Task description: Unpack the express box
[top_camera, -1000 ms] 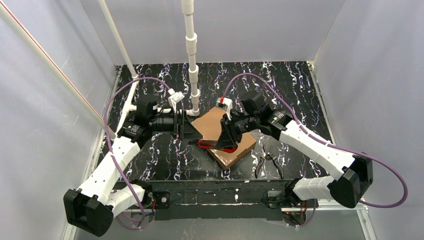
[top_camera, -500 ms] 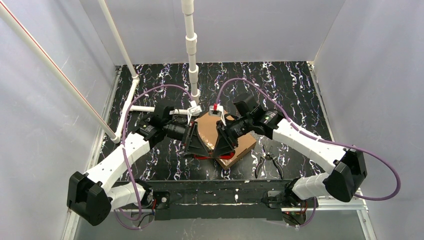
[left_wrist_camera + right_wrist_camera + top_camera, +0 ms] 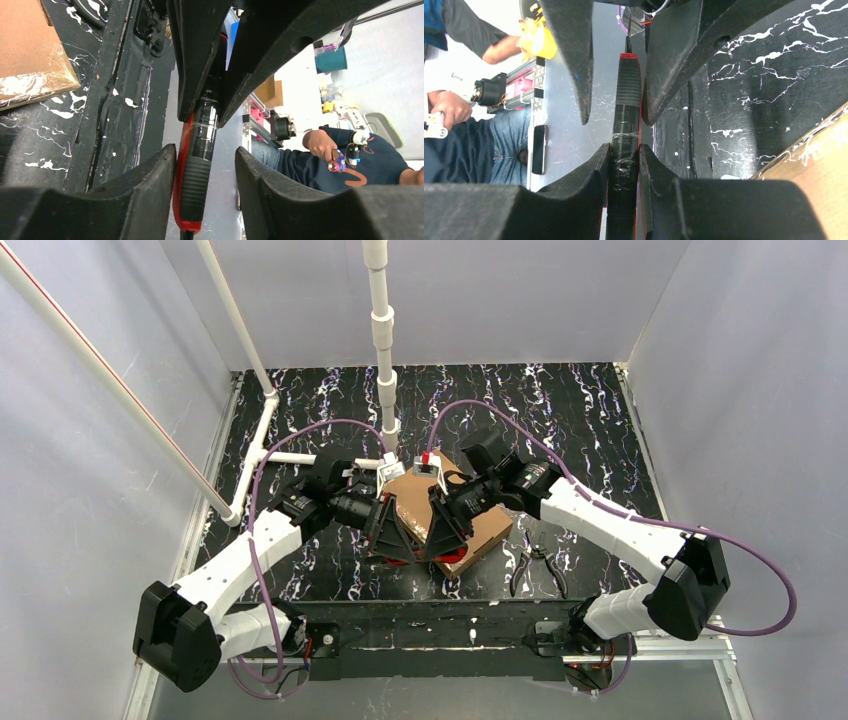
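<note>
One express box [image 3: 488,528], long axis diagonal, far-left to near-right.

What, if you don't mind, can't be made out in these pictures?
Top view: the left gripper and right gripper hide most of the tool and much of the express box.
Left wrist: the tool's far end disappears between the right gripper's fingers.
Right wrist: only a box corner shows.

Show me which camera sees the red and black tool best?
The right wrist view. There a long stretch of the tool shows, pinched in the right end effector. The left wrist view shows its grip between the left end effector's open fingers. The top view shows only a red sliver under both end effectors.
</note>
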